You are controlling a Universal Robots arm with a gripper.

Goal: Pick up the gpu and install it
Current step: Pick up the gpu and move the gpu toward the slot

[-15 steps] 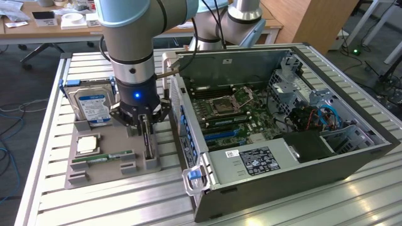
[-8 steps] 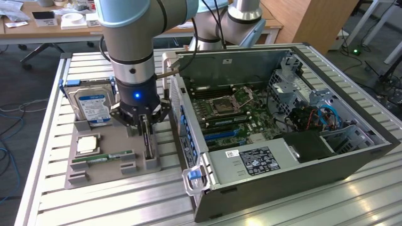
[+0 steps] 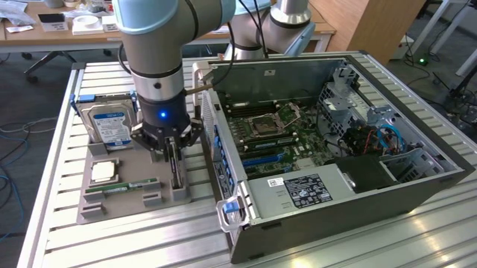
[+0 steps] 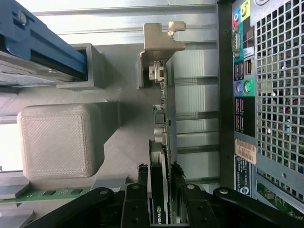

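The gpu (image 3: pixel 177 170) stands on its edge in a slot of the grey holder tray (image 3: pixel 123 209), at the exterior view's left of the open computer case (image 3: pixel 417 184). My gripper (image 3: pixel 176 149) has come straight down over it, and its black fingers (image 4: pixel 141 175) press on both faces of the card. In the wrist view the gpu (image 4: pixel 165 118) runs away from my gripper (image 4: pixel 159 171) as a thin dark board, ending in its silver bracket (image 4: pixel 159 40). The card still rests in the holder.
On the tray are a hard drive with a blue-white label (image 3: pixel 110 124), a processor (image 3: pixel 103 171) and a green memory stick (image 3: pixel 123 187). The case's motherboard (image 3: pixel 276 139) lies exposed, with blue slots (image 3: pixel 261 160). The case's rear panel (image 4: pixel 266 95) is close beside the card.
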